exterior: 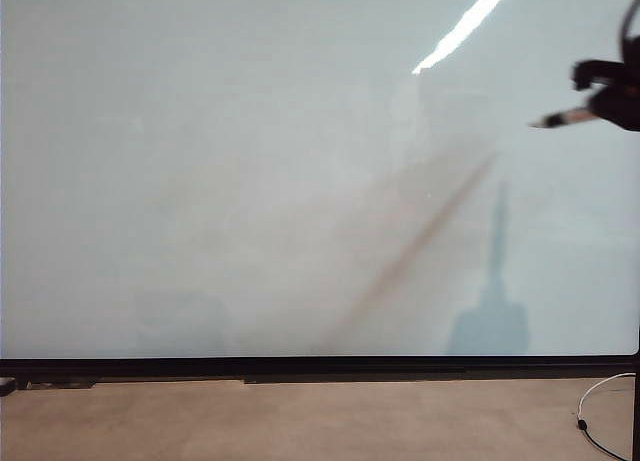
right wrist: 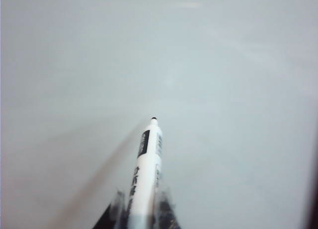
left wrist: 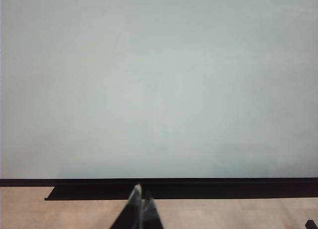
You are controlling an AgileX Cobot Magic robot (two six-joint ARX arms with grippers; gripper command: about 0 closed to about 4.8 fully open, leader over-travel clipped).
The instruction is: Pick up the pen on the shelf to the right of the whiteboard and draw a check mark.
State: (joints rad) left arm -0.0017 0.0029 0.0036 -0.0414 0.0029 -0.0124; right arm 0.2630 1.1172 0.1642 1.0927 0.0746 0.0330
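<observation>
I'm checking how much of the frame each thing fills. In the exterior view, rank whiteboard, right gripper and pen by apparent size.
1. Glossy white black-framed whiteboard
2. Black right gripper, partly cut off at the right edge
3. Slim white pen it holds

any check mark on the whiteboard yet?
No: the whiteboard shows only smudges and reflections, and the right gripper holds the pen at its right edge.

— Exterior view: faces the whiteboard (exterior: 250,181) head-on, from far enough back to take in nearly its full width, the bottom frame and a strip of floor.
— Left wrist view?
— Looks level at the same board over the left gripper (left wrist: 140,201); shares the bottom frame and floor.
— Right wrist view?
— Much closer, aimed along the pen (right wrist: 145,164) in the right gripper (right wrist: 140,209), filled by bare board; same pen seen at the exterior's right edge.
</observation>
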